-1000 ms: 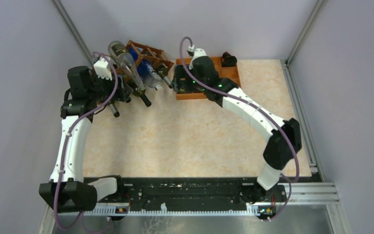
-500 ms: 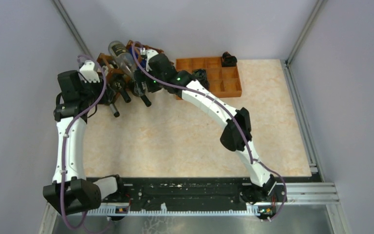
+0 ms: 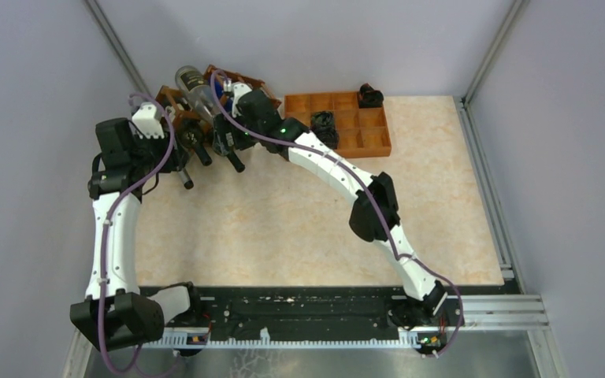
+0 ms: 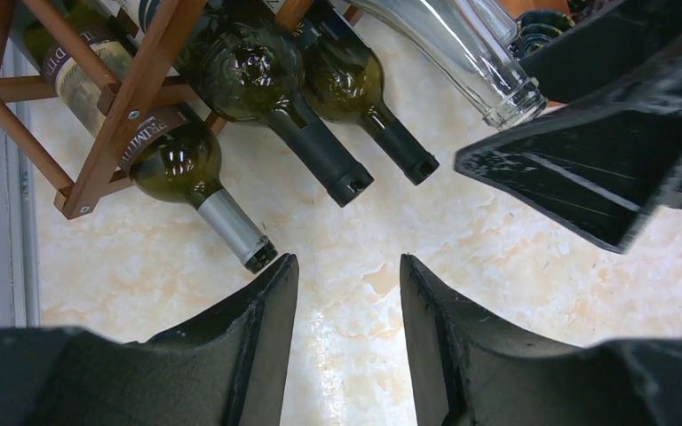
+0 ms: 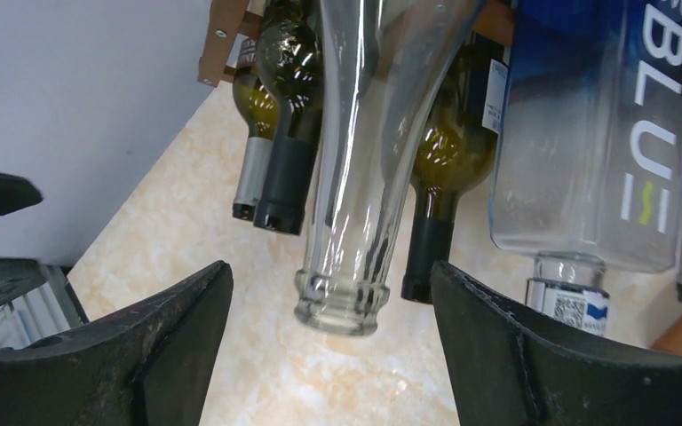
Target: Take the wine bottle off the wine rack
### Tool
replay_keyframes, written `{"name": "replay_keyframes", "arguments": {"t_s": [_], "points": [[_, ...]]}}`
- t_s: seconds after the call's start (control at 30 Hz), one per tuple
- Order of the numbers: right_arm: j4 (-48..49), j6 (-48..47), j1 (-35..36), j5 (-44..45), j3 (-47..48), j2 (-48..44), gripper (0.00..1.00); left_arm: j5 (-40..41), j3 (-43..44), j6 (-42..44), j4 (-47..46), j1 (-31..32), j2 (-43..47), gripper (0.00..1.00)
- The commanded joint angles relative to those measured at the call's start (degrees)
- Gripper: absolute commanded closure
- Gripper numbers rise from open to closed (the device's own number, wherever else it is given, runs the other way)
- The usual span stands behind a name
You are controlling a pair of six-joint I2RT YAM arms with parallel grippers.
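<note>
Wine bottle of clear, smooth glass lay in the wine rack at the table's far left corner. Its long axis ran from the back wall toward the arms, and its round, ringed mouth pointed forward and tilted downward. Nearest that mouth, the right gripper had its scuffed black jaws spread wide, one on each side of the wine bottle's neck and touching neither side. The left gripper hovered just beside it. Its jaws were parted with only the mottled beige table between them, close to the tip of a green bottle with a silver capsule. Beyond, two dark bottles with black capsules lay neck-forward in the reddish-brown lattice of thin wooden slats. In the right wrist view a flat-sided blue bottle lay to the clear one's right. Farther right on the table stood an orange-brown compartment tray. One small black object sat in a middle cell and another black object at its far right corner.
</note>
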State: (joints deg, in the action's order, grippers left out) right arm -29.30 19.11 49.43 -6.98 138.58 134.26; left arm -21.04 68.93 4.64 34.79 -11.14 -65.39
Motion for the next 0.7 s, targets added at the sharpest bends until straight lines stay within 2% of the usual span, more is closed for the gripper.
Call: {"name": "replay_keyframes", "arguments": {"t_s": [0.0, 0.33, 0.67], "points": [[5.10, 0.95, -0.88, -2.32, 3.17, 2.37, 0.19, -1.93, 0.20, -0.04, 0.50, -0.31, 1.34, 0.46], [11.80, 2.79, -2.09, -5.20, 3.70, 4.26, 0.28, -2.90, 0.45, 0.62, 0.90, -0.30, 1.64, 0.46], [13.97, 5.04, -2.90, -8.18, 4.97, 6.30, 0.34, -2.61, 0.32, 0.85, 0.49, -0.29, 2.57, 0.45]]}}
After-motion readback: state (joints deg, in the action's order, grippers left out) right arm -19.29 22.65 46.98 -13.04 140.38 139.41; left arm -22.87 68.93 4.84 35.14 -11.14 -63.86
